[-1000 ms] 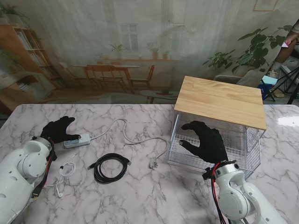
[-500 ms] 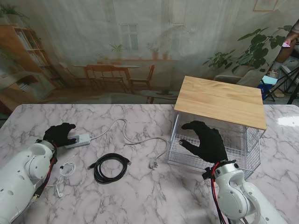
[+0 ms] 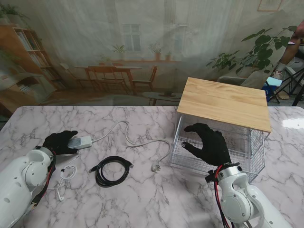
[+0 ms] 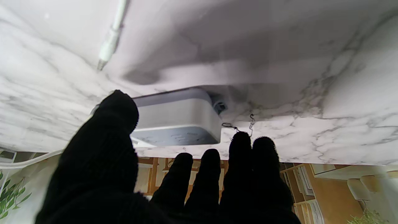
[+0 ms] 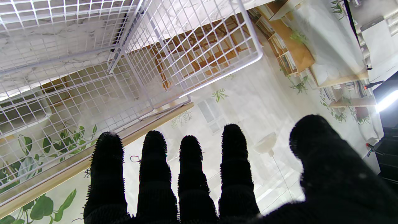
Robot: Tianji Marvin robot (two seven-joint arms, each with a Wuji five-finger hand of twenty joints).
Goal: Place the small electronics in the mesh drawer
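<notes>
White power adapter (image 3: 80,141) at left-middle of frame, touching left hand (image 3: 59,142); fingers curled beside it, grip not clear. Right hand (image 3: 209,144) spread over mesh drawer (image 3: 190,159), holding nothing.

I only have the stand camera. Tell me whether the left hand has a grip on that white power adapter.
Observer: Not yet, going by the left wrist view. The left hand has its thumb against one end of the white power adapter, but the four fingers are straight and short of it.
Operator: Say whether it is off the table.
Observer: No, it lies flat on the marble table.
Operator: Now report the right hand.
Observer: In the right wrist view the right hand holds nothing. Its fingers are spread and straight, and their tips show clear of the mesh drawer.
</notes>
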